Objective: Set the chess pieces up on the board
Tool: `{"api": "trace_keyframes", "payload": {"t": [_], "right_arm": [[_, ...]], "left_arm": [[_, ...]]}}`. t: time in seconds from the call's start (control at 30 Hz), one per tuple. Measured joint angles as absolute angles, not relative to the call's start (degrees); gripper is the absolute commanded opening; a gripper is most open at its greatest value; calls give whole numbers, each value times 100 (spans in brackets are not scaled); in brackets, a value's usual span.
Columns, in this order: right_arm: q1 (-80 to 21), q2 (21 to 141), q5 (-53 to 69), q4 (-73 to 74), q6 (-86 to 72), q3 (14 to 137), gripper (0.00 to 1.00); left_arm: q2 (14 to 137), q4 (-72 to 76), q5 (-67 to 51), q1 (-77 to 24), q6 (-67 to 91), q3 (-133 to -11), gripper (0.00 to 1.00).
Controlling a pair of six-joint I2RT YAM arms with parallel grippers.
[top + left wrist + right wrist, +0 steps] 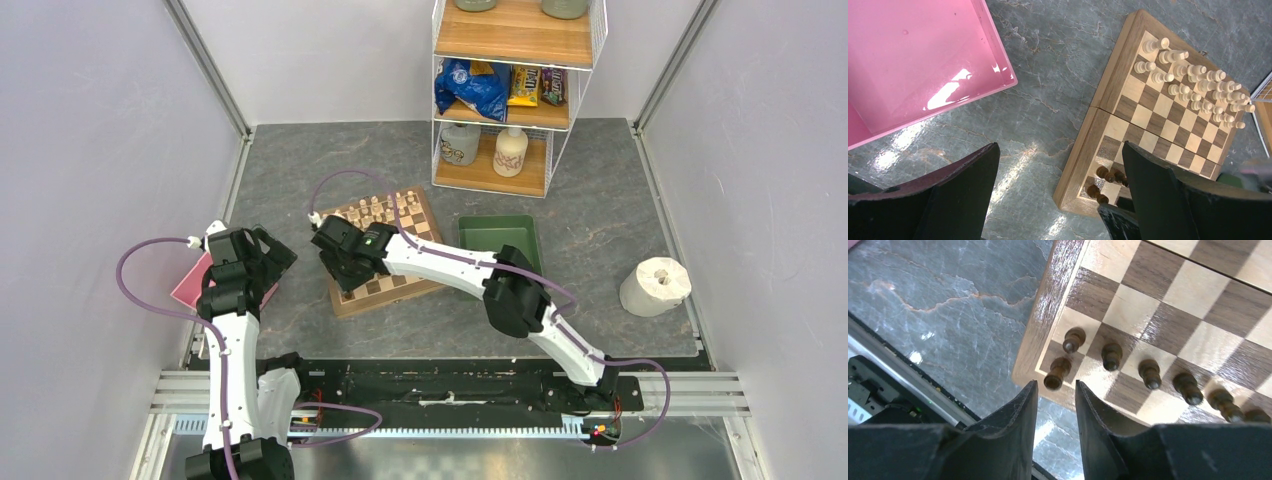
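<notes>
Board (1168, 305) with several dark chess pieces (1111, 356) standing along its near edge and pale pieces (1193, 85) filling its far rows. Your right gripper (1055, 385) hangs over the board's near corner, slightly parted and empty. Your left gripper (1060, 146) is spread wide beside the board. Roughly half the dark set appears unplaced.

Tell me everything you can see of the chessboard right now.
The board is square, wooden, with dark-brown and light-tan checks inside a pale border; a seam crosses its middle. It lies flat, askew, on the grey tabletop between the pink tray and green tray. Cream pieces fill two rows on its far side; a few dark pieces stand along the near edge. The right tool hangs over a near corner, slightly parted.
</notes>
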State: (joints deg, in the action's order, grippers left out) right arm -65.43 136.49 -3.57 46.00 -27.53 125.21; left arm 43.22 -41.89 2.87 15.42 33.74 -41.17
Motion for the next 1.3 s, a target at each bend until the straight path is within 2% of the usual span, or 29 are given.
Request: {"api": "trace_keyframes", "payload": {"t": [0.2, 0.4, 0.53, 0.7, 0.8, 0.93, 1.3], "right_arm": [[-6523, 12768, -491, 4224, -2674, 11747, 44], [-6313, 11448, -744, 3846, -2648, 10414, 46], [-5730, 10449, -910, 3680, -2720, 9209, 47], [-4346, 9727, -987, 3581, -2845, 8143, 47], [-3586, 9577, -980, 3570, -2906, 7666, 47], [-3048, 9568, -847, 3597, -2952, 7249, 47], [-2838, 9852, -318, 3649, -2867, 7129, 46]], "left_arm": [[4322, -4189, 287, 1542, 3374, -4117, 100], [4324, -4189, 285, 1542, 3374, -4117, 100], [4327, -4189, 276, 1570, 3374, -4117, 100], [4362, -4189, 263, 1586, 3374, -4117, 100], [4390, -4189, 252, 1608, 3374, -4117, 100], [4436, -4187, 237, 1629, 3371, -4117, 100], [4506, -4187, 119, 1730, 3374, -4117, 100]]}}
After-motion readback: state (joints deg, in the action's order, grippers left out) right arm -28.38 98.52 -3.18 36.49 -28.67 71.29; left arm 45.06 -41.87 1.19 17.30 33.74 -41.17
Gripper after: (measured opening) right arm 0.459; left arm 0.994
